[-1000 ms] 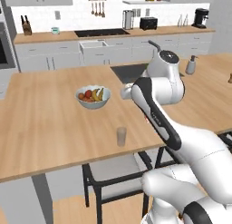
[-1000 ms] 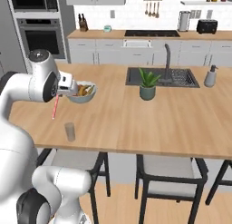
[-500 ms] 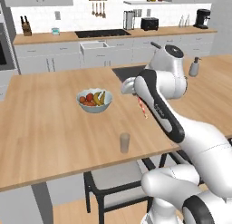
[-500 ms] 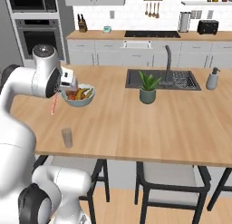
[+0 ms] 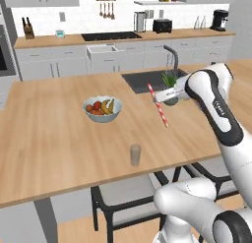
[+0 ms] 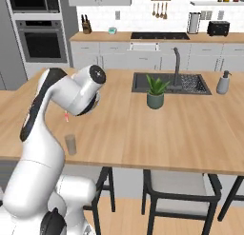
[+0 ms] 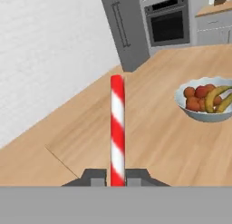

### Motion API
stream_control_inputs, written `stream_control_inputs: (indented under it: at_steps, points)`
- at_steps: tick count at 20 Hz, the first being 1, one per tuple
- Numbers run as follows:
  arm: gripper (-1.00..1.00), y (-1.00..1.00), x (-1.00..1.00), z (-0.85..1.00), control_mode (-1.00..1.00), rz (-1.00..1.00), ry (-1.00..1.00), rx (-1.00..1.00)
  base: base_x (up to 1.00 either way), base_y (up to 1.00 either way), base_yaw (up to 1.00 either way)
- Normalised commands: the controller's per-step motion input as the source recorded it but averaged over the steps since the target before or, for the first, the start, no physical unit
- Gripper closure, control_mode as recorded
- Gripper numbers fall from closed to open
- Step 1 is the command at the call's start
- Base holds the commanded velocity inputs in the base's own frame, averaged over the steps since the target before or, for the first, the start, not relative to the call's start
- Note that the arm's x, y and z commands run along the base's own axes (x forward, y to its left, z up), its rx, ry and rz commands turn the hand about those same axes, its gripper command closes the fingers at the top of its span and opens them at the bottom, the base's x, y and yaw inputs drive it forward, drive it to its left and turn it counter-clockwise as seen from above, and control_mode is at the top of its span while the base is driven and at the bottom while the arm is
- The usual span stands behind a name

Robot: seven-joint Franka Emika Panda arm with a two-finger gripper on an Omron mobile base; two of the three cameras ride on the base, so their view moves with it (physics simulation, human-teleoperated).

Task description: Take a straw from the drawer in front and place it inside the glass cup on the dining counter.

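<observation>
Firmly, the claw is clamped on the red-and-white striped straw, which is carried tilted in the air above the light wood tabletop. Below and to its left in the left base view, the glass cup is seen upright near the tabletop's front edge. Farther back, a fruit bowl is set.

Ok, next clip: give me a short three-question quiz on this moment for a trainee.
1. True or false: the straw already stands in the glass cup.
2. What does the gripper hold? A) straw B) banana C) cup
3. Fill in: on the dining counter, the fruit bowl sits ___ from the robot's base than the cup.

Key: 1 false, it hangs tilted in the air above the counter; 2 A, jaws shut on it; 3 farther.
</observation>
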Motion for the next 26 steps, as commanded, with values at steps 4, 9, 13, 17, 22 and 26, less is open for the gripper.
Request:
stream_control_inputs:
  at_steps: [4,9,13,17,22,26]
  points:
    - [1.0,0.02,0.04,0.0,-1.0,0.54,-0.04,0.33,0.0,0.0,0.0]
    - [1.0,0.32,0.05,0.0,-1.0,0.43,0.0,0.3,0.0,0.0,0.0]
    - [1.0,0.21,-0.2,-0.08,-1.0,0.31,-0.04,0.25,0.0,0.0,0.0]
    - [1.0,0.03,-0.28,-0.24,-1.0,0.21,-0.09,0.12,0.0,0.0,0.0]
    - [1.0,0.0,0.0,-0.31,-1.0,0.13,-0.04,0.02,0.0,0.0,0.0]
    - [1.0,0.0,0.0,-0.33,-1.0,0.12,0.0,0.02,0.0,0.0,0.0]
